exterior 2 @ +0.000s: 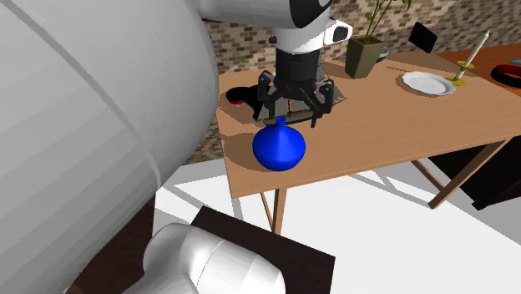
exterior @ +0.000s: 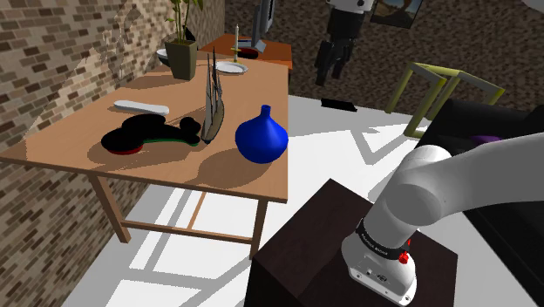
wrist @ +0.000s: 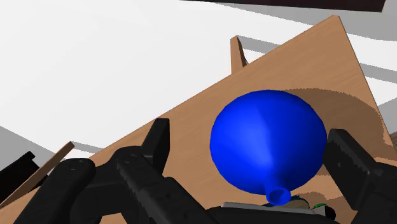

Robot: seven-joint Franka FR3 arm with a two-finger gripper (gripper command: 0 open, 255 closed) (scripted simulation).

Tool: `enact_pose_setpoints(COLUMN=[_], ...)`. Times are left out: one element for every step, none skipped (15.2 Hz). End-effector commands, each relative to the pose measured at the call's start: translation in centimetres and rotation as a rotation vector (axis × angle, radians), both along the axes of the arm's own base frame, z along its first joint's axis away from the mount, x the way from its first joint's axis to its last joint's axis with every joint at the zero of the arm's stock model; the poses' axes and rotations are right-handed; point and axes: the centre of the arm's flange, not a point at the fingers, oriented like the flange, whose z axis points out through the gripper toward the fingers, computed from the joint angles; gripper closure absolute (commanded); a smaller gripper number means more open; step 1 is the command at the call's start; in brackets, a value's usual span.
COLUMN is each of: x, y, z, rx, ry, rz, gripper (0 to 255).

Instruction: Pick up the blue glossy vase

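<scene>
Brick walls behind, long wooden table (exterior: 52,144) in front. Near its edge toward the stand (exterior: 331,253): blue vase (exterior: 261,137), upright, narrow neck up, just beside a dark ship-like ornament (exterior: 212,105) and a flat black dish (exterior: 139,137), apart from both by the look of it. Bare wood all round the belly, so probably an easy drop from above. Up and off to one side of it, gripper (exterior 2: 292,115), pointed down, not yet over the neck. Fingers (wrist: 159,140) wide apart, clamped on nothing, one to each side of the round body in the wrist view. Judged as the approach step: not gripped, not lifted. From the shoulder view, open air between gripper and vase, gripper well up. From the second exterior view, almost on the neck, likely a trick of angle. From the wrist view, the vase off-centre: neck nearest the hand, belly bulging between the pads. Farther back, plant (exterior: 181,48) and white plate (exterior: 231,67), well apart from the action.
</scene>
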Motion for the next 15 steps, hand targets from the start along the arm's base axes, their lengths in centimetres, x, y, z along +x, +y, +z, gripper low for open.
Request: enact_pose_setpoints(x=[0.0, 1.0, 2.0, 3.0, 4.0, 5.0, 6.0, 7.0, 8.0, 9.0, 10.0, 11.0, 12.1, 13.1, 14.1], y=[0.0, 0.4, 0.8, 1.2, 1.6, 1.9, 2.3, 2.7, 3.1, 3.5, 3.9, 4.3, 4.7, 5.1, 5.5], z=[0.0, -0.7, -1.3, -2.0, -2.7, -3.3, -4.0, -4.6, -5.3, -5.9, -6.5, -7.2, -7.8, -8.4, -9.0], rx=[0.0, 0.004, 0.007, 0.011, 0.015, 0.019, 0.022, 0.026, 0.03, 0.033, 0.037, 0.041, 0.045, 0.048, 0.052], ry=[0.0, -0.003, -0.007, -0.01, -0.014, -0.017, -0.021, -0.024, -0.028, -0.031, -0.035, -0.038, -0.042, -0.045, -0.049], rz=[0.0, -0.001, -0.002, -0.003, -0.004, -0.005, -0.007, -0.008, -0.009, -0.01, -0.011, -0.012, -0.013, -0.014, -0.015], gripper=[0, 0, 0, 0, 0, 0, 0, 0, 0, 0, 0, 0, 0, 0, 0])
